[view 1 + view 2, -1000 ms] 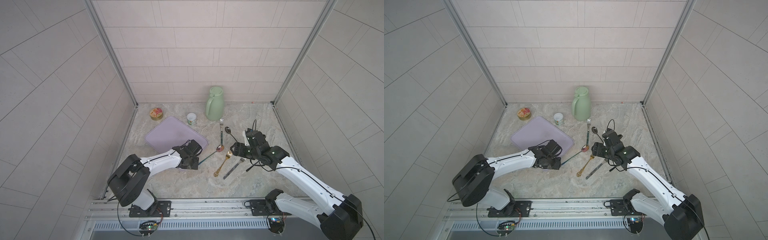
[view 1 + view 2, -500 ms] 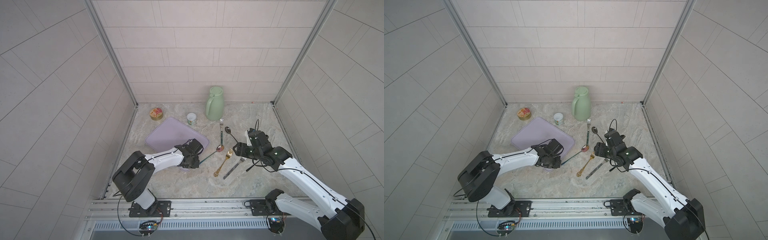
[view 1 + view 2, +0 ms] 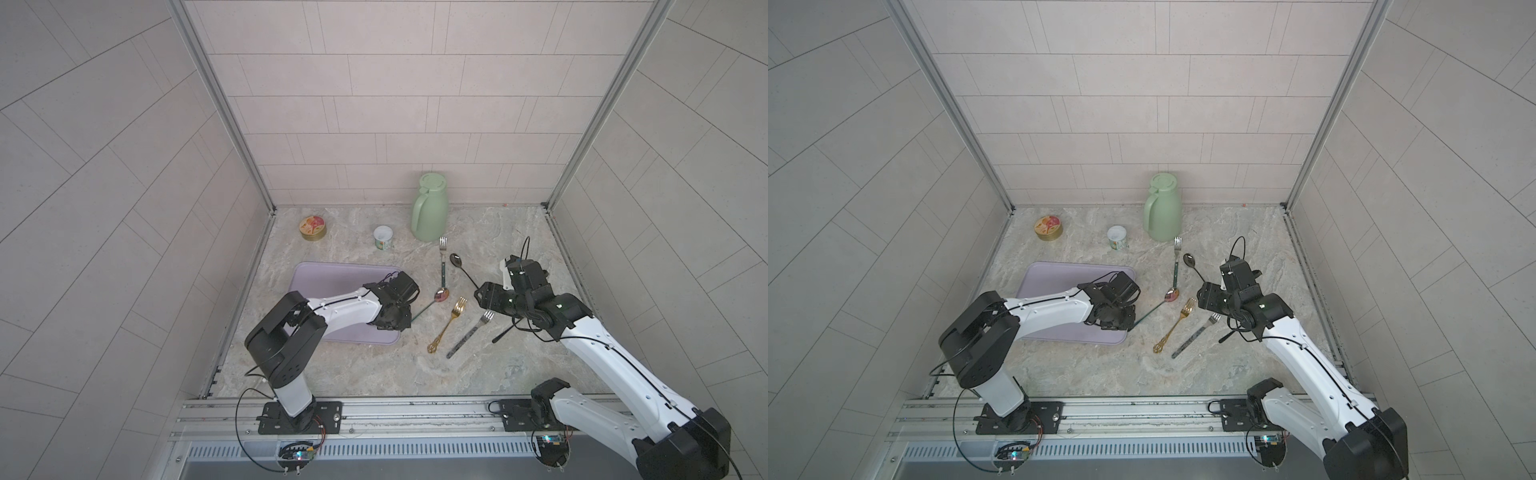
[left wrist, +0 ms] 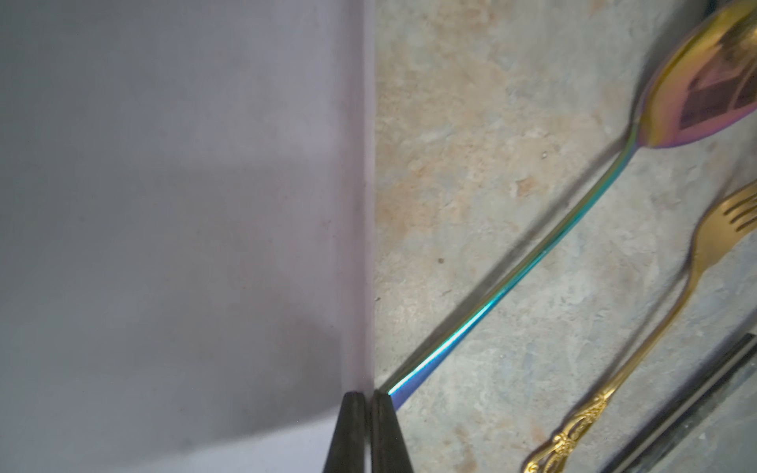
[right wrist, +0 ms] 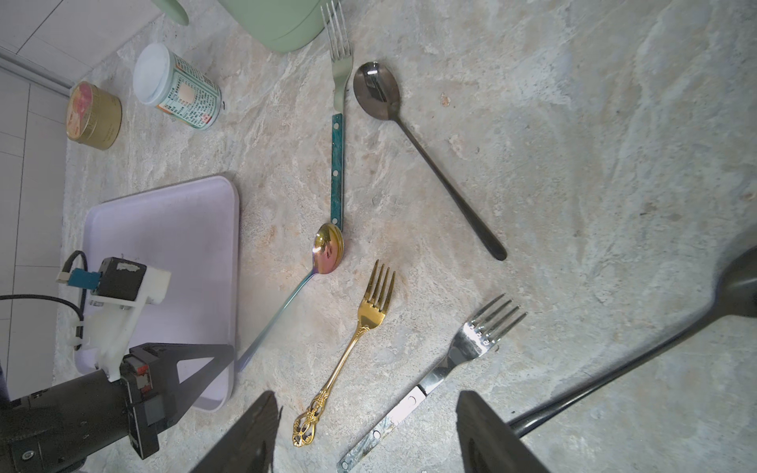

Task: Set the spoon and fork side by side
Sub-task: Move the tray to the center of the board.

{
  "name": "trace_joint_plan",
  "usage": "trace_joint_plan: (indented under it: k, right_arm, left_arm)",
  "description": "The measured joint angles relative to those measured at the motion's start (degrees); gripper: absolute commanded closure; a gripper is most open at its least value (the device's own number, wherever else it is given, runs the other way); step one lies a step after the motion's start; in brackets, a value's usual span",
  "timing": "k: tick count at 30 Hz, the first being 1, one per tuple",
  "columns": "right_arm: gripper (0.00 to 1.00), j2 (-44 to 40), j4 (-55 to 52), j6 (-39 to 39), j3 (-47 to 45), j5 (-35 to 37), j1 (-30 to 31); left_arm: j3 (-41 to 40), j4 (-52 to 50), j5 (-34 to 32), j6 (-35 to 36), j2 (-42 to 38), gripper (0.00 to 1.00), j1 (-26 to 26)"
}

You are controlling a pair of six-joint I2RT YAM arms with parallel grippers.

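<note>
Showing left jaws pressed shut at lilac tray rim, fingertips against handle end of iridescent spoon; unclear whether gripped. Lying flat on marble surface beyond those jaws: spoon, bowl touching green-handled fork, then gold fork alongside, apart. Farther right, silver fork beneath right jaws, spread wide, holding nothing.

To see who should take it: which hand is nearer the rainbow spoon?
Left. The left hand is closed right at the rainbow spoon's handle tip, beside the purple tray; the right hand hovers open farther off, over the silver fork's handle.
</note>
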Motion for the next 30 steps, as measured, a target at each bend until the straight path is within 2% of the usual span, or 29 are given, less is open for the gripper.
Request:
trace_joint_plan:
  k: [3,5,7,10,13,19,30]
  right_arm:
    - [0.28,0.0,0.0,0.0,-0.1,-0.5,0.0]
    - [0.28,0.0,0.0,-0.1,-0.1,-0.8,-0.2]
    - [0.26,-0.1,0.0,-0.2,-0.3,-1.0,-0.2]
    - [0.24,-0.1,0.0,-0.3,-0.4,-1.3,-0.4]
    - [0.25,-0.1,0.0,-0.5,-0.5,-1.4,-0.8]
    - [0.26,-0.3,0.0,-1.1,-0.8,-1.6,-3.2]
    - [0.26,1.1,0.1,-3.1,-2.5,-4.9,-12.2]
  left_arm:
    - [1.2,0.1,0.0,-0.3,1.0,0.98,-0.1]
    - [2.3,-0.3,-0.5,-0.3,1.8,0.8,-0.1]
    - [3.4,-0.6,-1.9,-0.2,2.9,0.77,-0.2]
    - [4.7,-1.3,-4.4,-0.2,4.0,0.8,-0.2]
    - [7.0,-1.9,-6.2,0.3,5.6,0.9,-0.2]
    - [9.4,-2.1,-6.4,0.0,7.4,0.94,-0.2]
    - [18.8,-2.2,-4.0,-1.6,14.4,1.0,-1.2]
